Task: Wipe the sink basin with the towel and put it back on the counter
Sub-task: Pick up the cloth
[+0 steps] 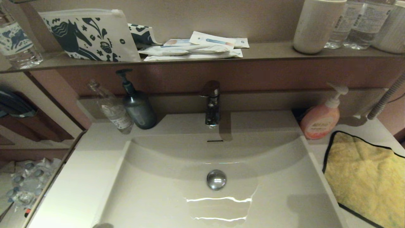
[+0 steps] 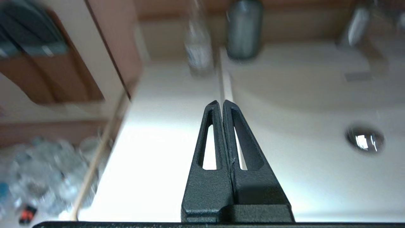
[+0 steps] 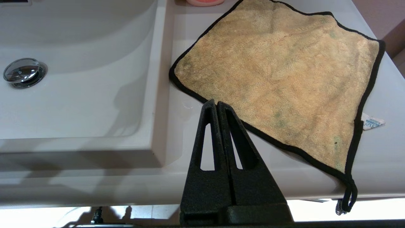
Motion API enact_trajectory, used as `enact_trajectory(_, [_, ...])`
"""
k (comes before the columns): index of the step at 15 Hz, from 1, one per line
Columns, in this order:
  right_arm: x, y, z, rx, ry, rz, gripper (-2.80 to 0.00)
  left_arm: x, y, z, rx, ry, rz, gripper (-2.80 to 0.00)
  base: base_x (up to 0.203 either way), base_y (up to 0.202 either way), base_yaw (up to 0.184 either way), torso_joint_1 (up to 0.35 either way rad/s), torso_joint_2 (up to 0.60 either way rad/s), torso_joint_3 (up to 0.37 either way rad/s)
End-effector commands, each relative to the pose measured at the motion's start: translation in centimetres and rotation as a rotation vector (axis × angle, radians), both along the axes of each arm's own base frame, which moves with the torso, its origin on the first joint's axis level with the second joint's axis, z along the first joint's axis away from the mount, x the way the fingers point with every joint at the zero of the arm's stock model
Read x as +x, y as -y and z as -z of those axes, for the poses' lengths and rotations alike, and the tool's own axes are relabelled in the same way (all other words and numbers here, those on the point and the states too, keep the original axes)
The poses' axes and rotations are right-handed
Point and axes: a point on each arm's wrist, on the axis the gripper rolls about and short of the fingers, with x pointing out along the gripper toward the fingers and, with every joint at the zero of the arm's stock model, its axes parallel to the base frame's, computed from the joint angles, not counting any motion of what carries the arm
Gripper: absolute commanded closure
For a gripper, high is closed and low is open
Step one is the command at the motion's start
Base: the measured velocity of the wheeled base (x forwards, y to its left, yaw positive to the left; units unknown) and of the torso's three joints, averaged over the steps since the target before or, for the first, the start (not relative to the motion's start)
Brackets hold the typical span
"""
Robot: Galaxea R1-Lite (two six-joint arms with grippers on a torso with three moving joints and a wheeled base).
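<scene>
The towel (image 1: pixel 364 177) lies flat and spread open on the counter (image 1: pixel 79 177) at the lower right of the head view, just beside the right rim of the sink basin (image 1: pixel 190 196). Its pile is mustard yellow with thin black edging. The right wrist view adds detail the head view lacks: faint greenish marks on the pile, a black hanging loop (image 3: pixel 346 202) dangling over the counter's front edge, and a small white label (image 3: pixel 373 122) protruding from one side. The head view shows the pink pump bottle (image 1: pixel 319 122) standing just behind the towel's far corner, the faucet (image 1: pixel 211 104) centred behind the basin, and the patterned pouch (image 1: pixel 91 34) on the shelf at upper left.

The chrome drain plug (image 1: pixel 216 179) sits mid-basin.

Neither gripper appears in the head view. The right gripper (image 3: pixel 217 103) hangs above the counter near the towel's black edge, fingers pressed together, holding nothing. The left gripper (image 2: pixel 220 104) hangs over the counter at the basin's left rim, fingers likewise closed and empty.
</scene>
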Motion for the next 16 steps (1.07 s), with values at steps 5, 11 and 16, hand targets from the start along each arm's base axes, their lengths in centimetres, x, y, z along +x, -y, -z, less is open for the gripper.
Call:
enact_trajectory(5, [0.0,0.0,0.0,0.000,0.000,0.000,0.00,0.2,0.1,2.2,0.015,-0.063,0.045,0.00,0.000,0.000,0.000,0.000,0.00,0.000])
enact_trajectory(11, [0.0,0.0,0.0,-0.002,0.000,0.000,0.00,0.2,0.2,2.8,0.019,-0.126,0.071,0.00,0.000,0.000,0.000,0.000,0.00,0.000])
enact_trajectory(16, [0.0,0.0,0.0,0.001,0.000,0.000,0.00,0.2,0.2,3.3,-0.041,-0.180,0.087,0.00,0.000,0.000,0.000,0.000,0.00,0.000])
